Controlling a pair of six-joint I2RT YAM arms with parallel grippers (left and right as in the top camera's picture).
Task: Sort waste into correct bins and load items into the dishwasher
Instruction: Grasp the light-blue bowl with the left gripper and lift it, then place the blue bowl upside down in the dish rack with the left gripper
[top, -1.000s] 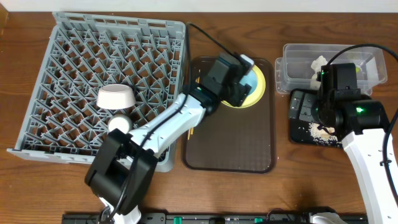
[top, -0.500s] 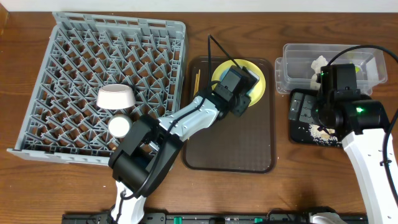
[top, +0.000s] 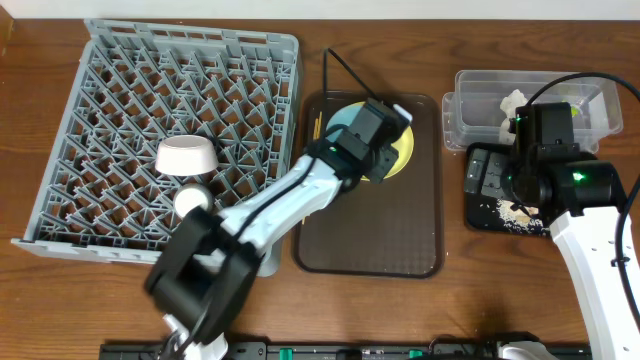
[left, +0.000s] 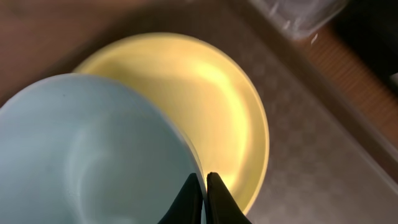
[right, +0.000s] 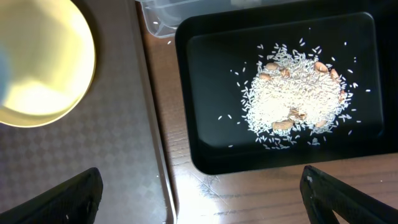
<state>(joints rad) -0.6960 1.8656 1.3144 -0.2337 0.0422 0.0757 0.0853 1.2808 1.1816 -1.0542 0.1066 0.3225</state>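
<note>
In the left wrist view my left gripper (left: 204, 186) is shut on the rim of the light blue bowl (left: 87, 149), which sits tilted over the round yellow plate (left: 217, 99). From overhead the bowl (top: 343, 120) shows left of the wrist and the plate (top: 400, 152) lies on the brown tray. Thin chopsticks (top: 317, 126) lie at that tray's left edge. The grey dish rack (top: 120, 90) holds a pale pink bowl (top: 186, 156) and a small whitish cup (top: 191, 200). My right gripper (right: 202, 199) stands open beside the black tray (right: 205, 143) of rice crumbs (right: 289, 99).
The brown serving tray (top: 370, 230) lies between the rack and the bins. The clear tub (top: 470, 115) at the back right holds a crumpled white tissue (top: 513, 102). The black tray (top: 485, 185) sits just in front of it, partly under my right arm.
My left gripper has shut on the blue bowl's rim and drawn slightly left. The bowl now shows at the plate's left instead of its right. The right arm has not moved.
</note>
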